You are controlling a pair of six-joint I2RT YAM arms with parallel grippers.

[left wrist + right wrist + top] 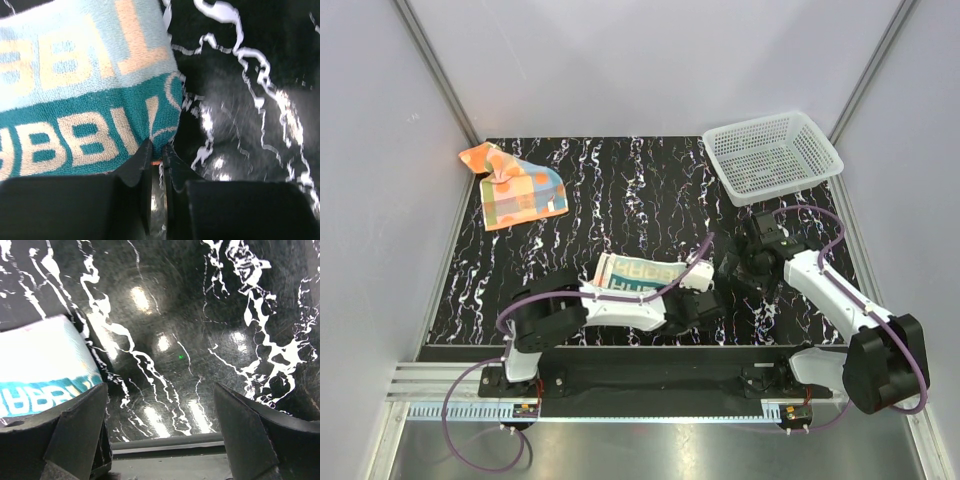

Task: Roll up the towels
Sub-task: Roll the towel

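On the black table [620,180], the cream towel [638,275] lies near us, the orange towel [515,188] far back left. Our left gripper [157,150] pinches the cream corner; our right gripper [160,390] is spread wide. Next we must curl it over slowly.

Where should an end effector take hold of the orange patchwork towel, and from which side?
Probably its near right corner, approached from the middle of the table: the orange patchwork towel lies with that corner flat and open, while its far left end is bunched close to the wall.
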